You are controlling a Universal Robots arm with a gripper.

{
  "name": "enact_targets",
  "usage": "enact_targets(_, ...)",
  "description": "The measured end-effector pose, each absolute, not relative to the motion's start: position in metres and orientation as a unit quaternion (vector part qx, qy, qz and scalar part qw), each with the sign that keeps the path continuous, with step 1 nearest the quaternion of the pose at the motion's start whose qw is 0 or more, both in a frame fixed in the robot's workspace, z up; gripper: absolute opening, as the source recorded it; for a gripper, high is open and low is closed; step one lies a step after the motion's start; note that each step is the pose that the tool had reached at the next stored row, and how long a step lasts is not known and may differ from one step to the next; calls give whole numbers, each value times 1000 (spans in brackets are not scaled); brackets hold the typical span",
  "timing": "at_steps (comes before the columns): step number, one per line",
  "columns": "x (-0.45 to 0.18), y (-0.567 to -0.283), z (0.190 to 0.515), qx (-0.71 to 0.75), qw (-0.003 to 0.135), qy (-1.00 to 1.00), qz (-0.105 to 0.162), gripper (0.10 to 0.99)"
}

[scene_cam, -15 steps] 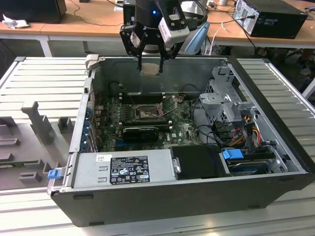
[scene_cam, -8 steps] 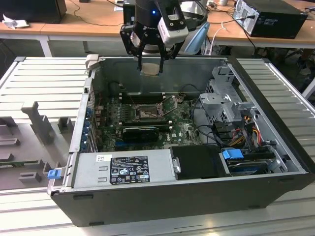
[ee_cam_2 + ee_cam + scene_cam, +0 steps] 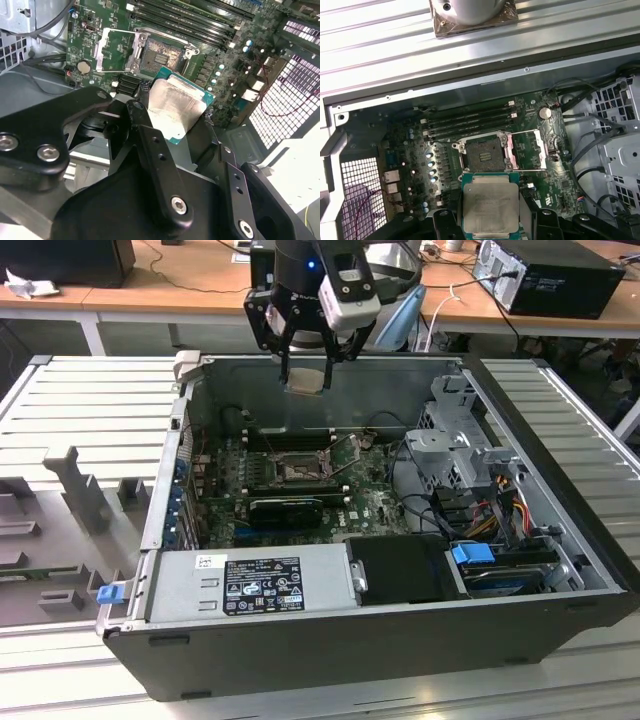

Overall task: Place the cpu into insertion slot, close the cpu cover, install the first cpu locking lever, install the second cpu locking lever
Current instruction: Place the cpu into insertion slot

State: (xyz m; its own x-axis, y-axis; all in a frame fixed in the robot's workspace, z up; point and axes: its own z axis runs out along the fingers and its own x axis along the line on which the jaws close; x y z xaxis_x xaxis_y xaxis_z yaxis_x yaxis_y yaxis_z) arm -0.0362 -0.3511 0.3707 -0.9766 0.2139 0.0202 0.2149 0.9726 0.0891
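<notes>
My gripper (image 3: 305,365) hangs above the far wall of the open computer case, shut on the cpu (image 3: 305,378). The cpu is a flat square chip with a pale silver face, seen between my black fingers in both wrist views (image 3: 175,107) (image 3: 490,207). Below it on the green board lies the insertion slot (image 3: 298,468) (image 3: 162,52) (image 3: 482,152), a dark square socket with nothing in it. The cpu cover (image 3: 117,50) (image 3: 532,147), a silver frame plate, is flipped open beside the socket. The chip is well above the board, touching nothing else.
Long black memory sticks (image 3: 290,435) run behind the socket. A black card (image 3: 285,508) sits in front of it. The grey power supply (image 3: 250,585) fills the case's near side, and a metal drive cage (image 3: 460,450) with cables stands at the exterior view's right.
</notes>
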Motion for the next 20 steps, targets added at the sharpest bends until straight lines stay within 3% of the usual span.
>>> enact_targets(20, -36, -351, 371, -146, 4, -988, -45, 541)
